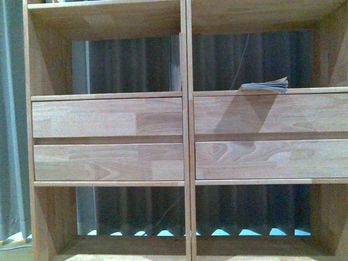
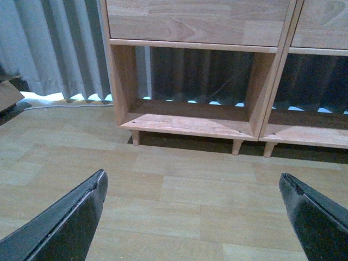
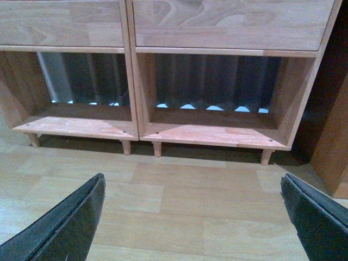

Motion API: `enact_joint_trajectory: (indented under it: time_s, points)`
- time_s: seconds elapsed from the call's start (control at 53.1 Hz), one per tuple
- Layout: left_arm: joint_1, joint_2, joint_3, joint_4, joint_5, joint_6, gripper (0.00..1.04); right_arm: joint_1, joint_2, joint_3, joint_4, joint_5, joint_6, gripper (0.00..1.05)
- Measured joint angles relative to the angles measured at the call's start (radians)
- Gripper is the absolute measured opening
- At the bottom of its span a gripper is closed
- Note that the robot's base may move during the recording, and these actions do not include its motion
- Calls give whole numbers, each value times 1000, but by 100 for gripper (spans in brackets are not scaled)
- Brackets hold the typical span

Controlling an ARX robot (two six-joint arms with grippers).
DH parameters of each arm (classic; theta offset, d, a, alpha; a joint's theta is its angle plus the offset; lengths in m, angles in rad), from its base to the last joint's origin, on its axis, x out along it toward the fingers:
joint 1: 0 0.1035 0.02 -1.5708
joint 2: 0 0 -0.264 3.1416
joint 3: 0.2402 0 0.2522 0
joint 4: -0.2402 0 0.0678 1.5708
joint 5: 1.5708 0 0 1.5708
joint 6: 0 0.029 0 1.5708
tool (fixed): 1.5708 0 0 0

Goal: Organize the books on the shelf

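Note:
The light wooden shelf (image 1: 187, 136) fills the front view, with four plain drawer fronts in two columns and open-backed compartments above and below. One thin pale book (image 1: 266, 85) lies flat in the upper right compartment, just above the right drawers. Neither arm shows in the front view. My left gripper (image 2: 193, 182) hangs open over the wood floor, well short of the shelf's bottom left compartment (image 2: 190, 117). My right gripper (image 3: 193, 182) is also open over the floor, facing the bottom right compartment (image 3: 215, 133). Nothing sits between either pair of fingers.
Grey curtains (image 2: 54, 49) hang behind and to the left of the shelf. The shelf stands on short legs (image 3: 157, 149) above pale plank flooring (image 2: 179, 190). A dark wooden piece (image 3: 331, 147) stands close beside the shelf's right end. A cardboard-coloured object (image 2: 8, 95) sits at the far left.

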Motion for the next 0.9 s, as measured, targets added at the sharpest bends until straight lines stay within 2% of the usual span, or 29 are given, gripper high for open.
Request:
enact_joint_trajectory:
  time_s: [0.905]
  points:
    - [0, 0, 0, 0, 0, 0, 97, 0, 0, 0, 0, 0, 0, 98]
